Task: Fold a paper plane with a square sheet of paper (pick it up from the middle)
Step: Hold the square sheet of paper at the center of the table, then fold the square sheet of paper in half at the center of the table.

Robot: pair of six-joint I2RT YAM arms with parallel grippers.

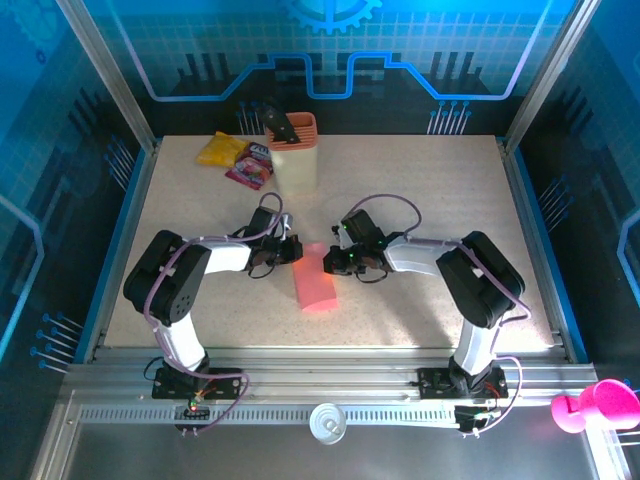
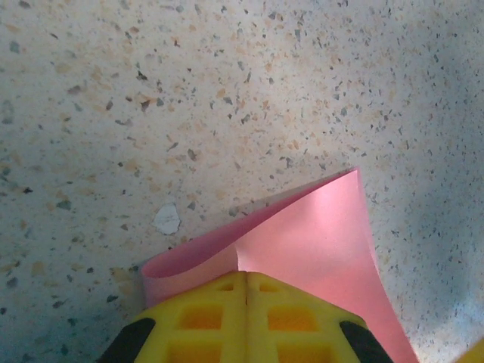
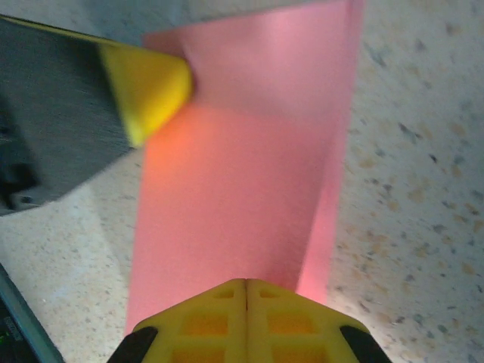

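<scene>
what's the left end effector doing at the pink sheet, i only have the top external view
Observer: In the left wrist view, the left end effector is shut on an edge of the square sheet of paper, which curls up off the table.
Operator: and the right one
Observer: The right end effector is shut over the sheet, and the left one's yellow fingertip touches its far part.
Operator: any crease
Observer: Yes, a straight fold line runs along one side.
</scene>
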